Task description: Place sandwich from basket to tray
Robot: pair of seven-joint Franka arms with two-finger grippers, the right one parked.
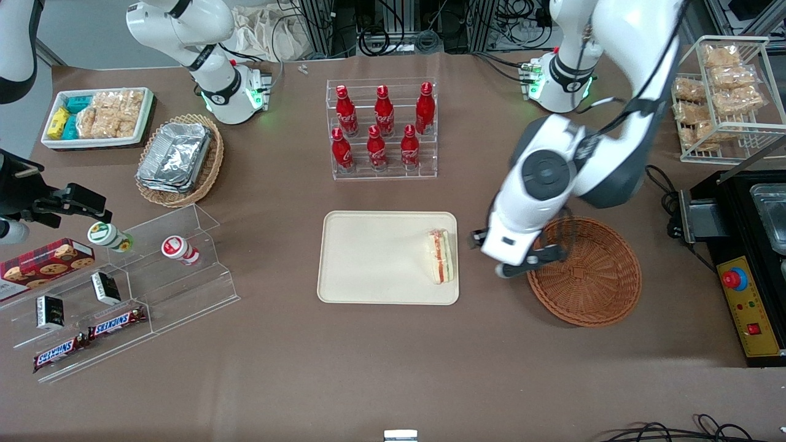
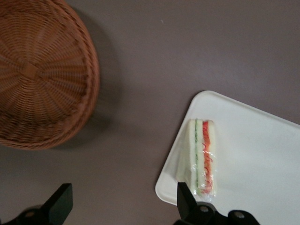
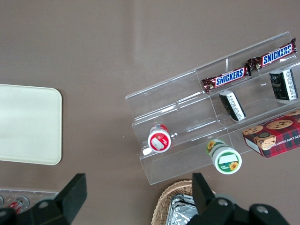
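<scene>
Sandwich (image 1: 441, 256) lies on its side on the tray (image 1: 368, 258), against the edge nearest the basket (image 1: 586, 270), which now holds nothing. Gripper (image 1: 533, 261) hangs over the basket's tray-side rim, fingers spread and empty; placement appears complete.

Six red cola bottles (image 1: 382, 127) stand in two rows on a clear stepped rack (image 1: 383, 173) on the brown bench (image 1: 393, 368). Toward the parked arm's end, foil containers (image 1: 175, 155) fill a tan oval basket (image 1: 209, 175), beside a white tray of packaged snacks (image 1: 98, 116). Nearer the front camera, a clear tiered stand (image 1: 184, 288) carries two small cups (image 1: 180, 249), Snickers bars (image 1: 116, 321) and a cookie box (image 1: 44, 261). Toward the working arm's end, a white wire rack (image 1: 724, 129) holds bagged snacks (image 1: 734, 92).
</scene>
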